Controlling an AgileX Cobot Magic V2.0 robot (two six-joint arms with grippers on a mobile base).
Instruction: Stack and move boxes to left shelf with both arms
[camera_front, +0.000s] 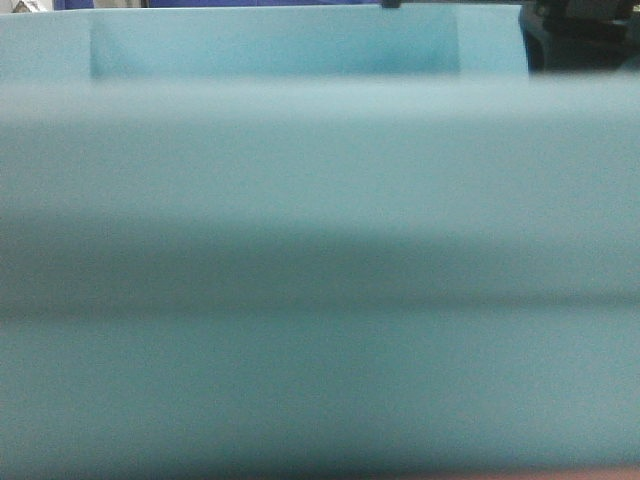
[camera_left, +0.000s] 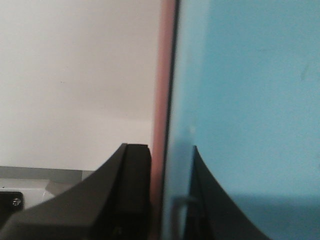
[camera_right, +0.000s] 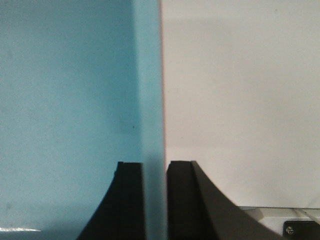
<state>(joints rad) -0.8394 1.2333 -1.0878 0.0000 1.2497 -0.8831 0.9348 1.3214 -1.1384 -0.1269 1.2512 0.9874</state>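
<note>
- Clearly, left gripper (camera_left: 166, 150) clamps the nested pink bin (camera_left: 161, 75) and blue bin (camera_left: 250, 100) walls, lower centre.
- Right gripper (camera_right: 154, 167) pinches the blue bin's wall, lower centre.
- Front view: blue bin (camera_front: 320, 250) fills the frame.

I can read no text, label, brand, number or sign in any view. The light blue box (camera_front: 320, 250) fills my front camera as a plain blur, and its walls at both wrist cameras show bare plastic.
</note>
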